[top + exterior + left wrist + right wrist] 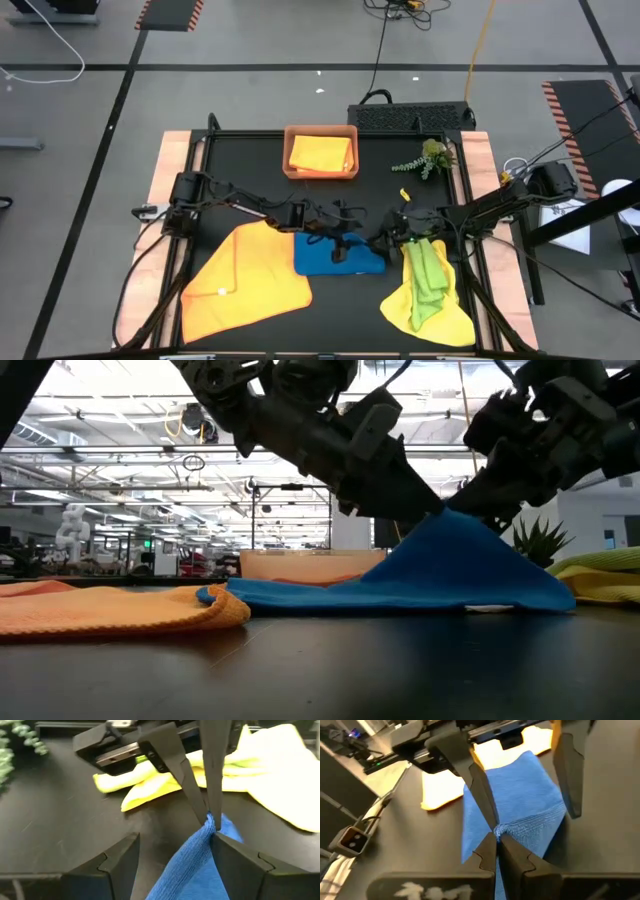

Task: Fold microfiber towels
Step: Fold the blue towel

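The blue towel (338, 255) lies near the middle of the table's front half, one corner pulled up into a peak. The right pincer (496, 836) is clenched on that corner; the left pincer (172, 852) stands spread wide around the same peak, gripping nothing. The cloth is light, limp and clingy, draping from any pinch. It probably handles best taken by corners or hems, since its middle would only bunch.
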Tool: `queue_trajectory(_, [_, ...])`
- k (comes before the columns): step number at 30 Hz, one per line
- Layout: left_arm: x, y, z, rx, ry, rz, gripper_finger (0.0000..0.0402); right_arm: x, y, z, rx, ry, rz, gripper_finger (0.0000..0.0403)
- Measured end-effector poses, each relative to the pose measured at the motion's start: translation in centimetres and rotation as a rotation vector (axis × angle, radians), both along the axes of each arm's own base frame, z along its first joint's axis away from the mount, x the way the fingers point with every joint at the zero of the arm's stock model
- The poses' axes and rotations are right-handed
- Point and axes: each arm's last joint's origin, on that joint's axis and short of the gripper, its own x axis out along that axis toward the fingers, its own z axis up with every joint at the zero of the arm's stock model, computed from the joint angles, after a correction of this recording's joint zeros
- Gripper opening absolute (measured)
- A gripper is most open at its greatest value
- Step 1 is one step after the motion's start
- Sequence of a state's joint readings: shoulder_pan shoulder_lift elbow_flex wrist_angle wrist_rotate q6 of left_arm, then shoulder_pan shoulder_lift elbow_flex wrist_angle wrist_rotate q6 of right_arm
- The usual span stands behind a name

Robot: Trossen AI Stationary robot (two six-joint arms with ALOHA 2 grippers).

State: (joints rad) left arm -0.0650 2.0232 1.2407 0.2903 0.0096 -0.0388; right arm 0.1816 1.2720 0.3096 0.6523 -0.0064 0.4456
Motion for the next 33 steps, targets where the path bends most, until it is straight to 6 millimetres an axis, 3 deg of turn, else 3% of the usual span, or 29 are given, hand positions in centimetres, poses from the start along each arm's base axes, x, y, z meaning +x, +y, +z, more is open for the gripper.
queue_trajectory(6, [0.0, -0.3, 0.0, -0.021, -0.002, -0.066, 0.0245, 0.3, 0.2, 0.3, -0.011, -0.001, 0.015, 0.0000])
queue_trajectory(10, [0.0, -0.5, 0.1, -0.038, -0.010, -0.099, 0.0222, 0.5, 0.1, 0.6, -0.013, -0.023, -0.003, 0.0000])
queue_trajectory(15, [0.0, -0.5, 0.1, -0.053, -0.008, -0.124, 0.0165, 0.5, 0.2, 0.6, -0.010, -0.028, 0.003, 0.0000])
queue_trajectory(23, [-0.1, -0.5, 0.0, -0.044, 0.000, -0.129, 0.0027, 0.5, 0.2, 0.6, -0.006, -0.027, 0.003, 0.0000])
queue_trajectory(25, [-0.1, -0.5, 0.0, -0.035, 0.001, -0.134, 0.0011, 0.5, 0.2, 0.6, -0.003, -0.026, 0.010, 0.0003])
queue_trajectory(29, [-0.1, -0.9, 0.0, -0.007, -0.003, -0.161, 0.0009, 0.4, 0.4, 0.7, 0.055, -0.017, 0.066, 0.0035])
queue_trajectory(33, [-0.2, -1.3, 0.1, 0.013, -0.002, -0.168, 0.0007, 0.1, 0.8, 0.1, 0.051, 0.047, 0.080, 0.0092])
